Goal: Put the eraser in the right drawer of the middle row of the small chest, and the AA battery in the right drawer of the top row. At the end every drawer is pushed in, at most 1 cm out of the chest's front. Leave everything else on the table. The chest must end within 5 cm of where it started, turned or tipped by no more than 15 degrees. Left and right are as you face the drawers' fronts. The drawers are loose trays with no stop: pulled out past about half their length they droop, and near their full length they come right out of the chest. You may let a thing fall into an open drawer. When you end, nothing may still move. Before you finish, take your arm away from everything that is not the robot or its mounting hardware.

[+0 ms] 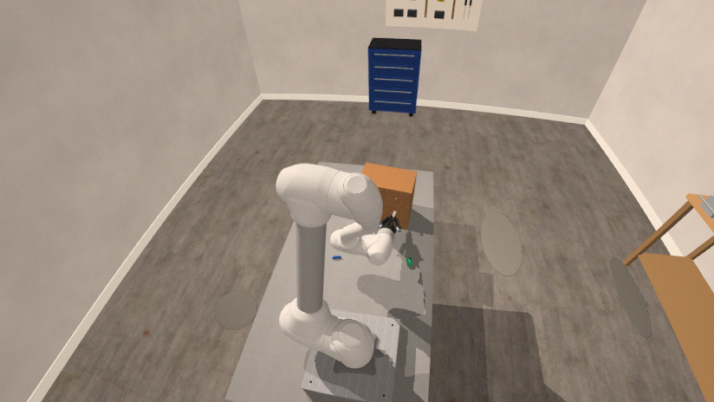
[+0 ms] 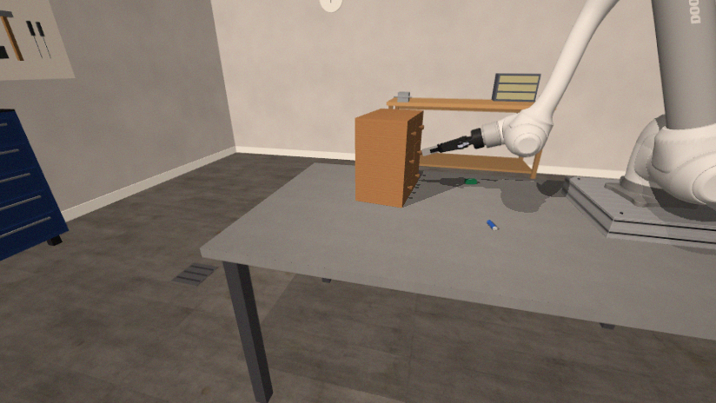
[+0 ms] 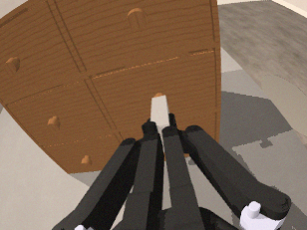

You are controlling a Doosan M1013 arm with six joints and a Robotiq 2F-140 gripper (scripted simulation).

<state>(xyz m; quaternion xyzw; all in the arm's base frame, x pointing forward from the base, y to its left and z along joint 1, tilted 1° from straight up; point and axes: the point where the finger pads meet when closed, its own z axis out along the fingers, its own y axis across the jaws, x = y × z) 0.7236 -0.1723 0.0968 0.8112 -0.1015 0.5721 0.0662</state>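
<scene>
The small orange-brown chest (image 1: 390,178) (image 2: 381,160) stands upright at the far end of the table. All drawer fronts in the wrist view look flush or nearly so. My gripper (image 1: 393,214) (image 2: 426,151) (image 3: 160,107) is shut on the white eraser, which sticks out from between its black fingers. The eraser is at the knob of the right drawer of the middle row (image 3: 191,79) and hides most of that knob; contact is hard to tell. The right drawer of the top row (image 3: 174,29) is above. The AA battery (image 1: 336,257) (image 2: 491,224), blue with a pale end, lies on the table. The eraser is visible, held in my gripper.
A small green object (image 1: 409,262) (image 2: 471,181) lies on the table (image 2: 325,230), behind the battery as the exterior camera sees it. The robot's base plate (image 1: 386,344) (image 2: 596,200) is at the opposite end from the chest. A blue cabinet (image 1: 393,80) stands by the wall.
</scene>
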